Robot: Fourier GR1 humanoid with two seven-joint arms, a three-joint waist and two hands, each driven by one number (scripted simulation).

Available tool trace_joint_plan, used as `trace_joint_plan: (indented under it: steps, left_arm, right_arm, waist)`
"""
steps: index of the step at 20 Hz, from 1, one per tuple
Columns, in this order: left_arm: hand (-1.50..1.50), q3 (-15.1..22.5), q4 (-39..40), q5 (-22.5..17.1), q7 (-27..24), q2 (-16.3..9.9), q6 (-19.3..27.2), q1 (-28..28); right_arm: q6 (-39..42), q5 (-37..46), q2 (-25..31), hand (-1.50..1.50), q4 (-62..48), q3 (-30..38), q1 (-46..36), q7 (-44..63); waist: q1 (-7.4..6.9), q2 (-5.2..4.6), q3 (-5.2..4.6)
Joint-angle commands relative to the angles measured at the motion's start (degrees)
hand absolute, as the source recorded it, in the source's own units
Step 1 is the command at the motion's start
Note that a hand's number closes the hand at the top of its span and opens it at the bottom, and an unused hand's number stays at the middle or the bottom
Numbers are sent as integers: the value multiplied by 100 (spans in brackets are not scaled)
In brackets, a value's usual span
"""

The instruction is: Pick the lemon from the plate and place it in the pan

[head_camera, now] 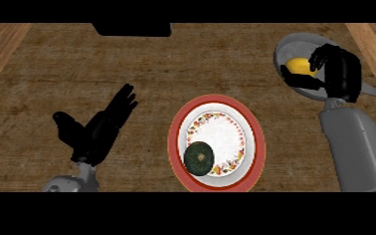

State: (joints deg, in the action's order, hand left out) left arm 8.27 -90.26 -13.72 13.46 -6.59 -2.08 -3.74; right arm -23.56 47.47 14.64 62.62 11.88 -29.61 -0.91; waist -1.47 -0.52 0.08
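The yellow lemon (297, 65) is over the grey pan (295, 45) at the counter's far right, and my right hand (334, 72) curls round it from the right side, thumb below and fingers above. The red-rimmed plate (249, 129) with a flowered white centre lies in the middle, nearer to me. A dark green round vegetable (198, 159) sits on the plate's lower left part. At the lower left, away from the plate, my left hand (99, 129) rests open with its fingers up.
The brown counter (147, 69) runs across the view, with lighter wooden edges at the far left and right corners. A black object (132, 28) sits at the counter's back edge.
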Motion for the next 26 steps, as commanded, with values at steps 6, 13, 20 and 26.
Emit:
trace_joint_plan:
  steps: [6,13,20,26]
  left_arm:
    - [0,-52,-142,-36,-36,-133,-218,120]
    - [0,85,-40,47,0,45,-164,-19]
    - [0,148,57,114,163,165,-71,-447]
    - [0,29,69,76,-6,32,-183,-240]
  right_arm:
    - [-1334,-645,607,150,-2901,1159,-1264,-1614]
    - [-1400,-1089,1100,150,-4045,1694,-1626,-2632]
    - [-539,-344,1662,-150,-5161,1225,-1906,-1382]
    - [5,-1294,1525,-150,-4962,2024,-2087,-2382]
  waist:
    - [-190,-64,14]
    - [-258,-115,24]
    - [-428,-220,33]
    - [-373,-161,54]
